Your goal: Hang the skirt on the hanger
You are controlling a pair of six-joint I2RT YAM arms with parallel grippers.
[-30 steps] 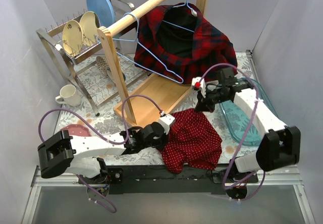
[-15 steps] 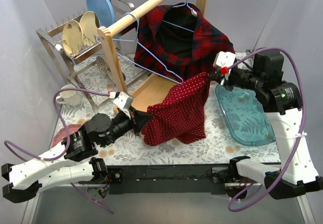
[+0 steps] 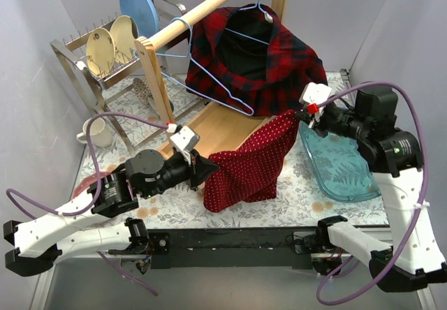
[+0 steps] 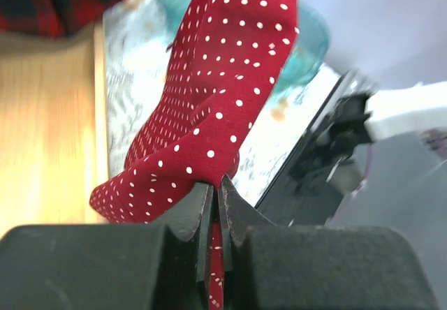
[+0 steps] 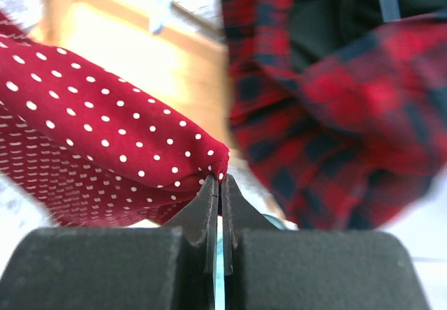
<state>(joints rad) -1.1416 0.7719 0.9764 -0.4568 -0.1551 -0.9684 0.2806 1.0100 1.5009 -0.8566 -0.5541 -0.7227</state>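
The skirt [image 3: 248, 163] no longer lies on the surface [image 3: 297, 195]; it now hangs clear of it, strung between both pincers. The left pincer [image 3: 204, 165] is up off the surface, one corner clamped at its tip. The right pincer [image 3: 300, 114] is raised higher, the cloth sagging below it.

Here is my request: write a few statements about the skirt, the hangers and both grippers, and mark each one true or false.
1. The left gripper and the right gripper are both shut on the red dotted skirt. True.
2. The skirt lies spread flat on the table. False: it is held up between the two grippers.
3. The plaid shirt hangs from the wooden rod. True.
4. The skirt is already on the blue wire hanger. False: that hanger hangs bare on the rod.
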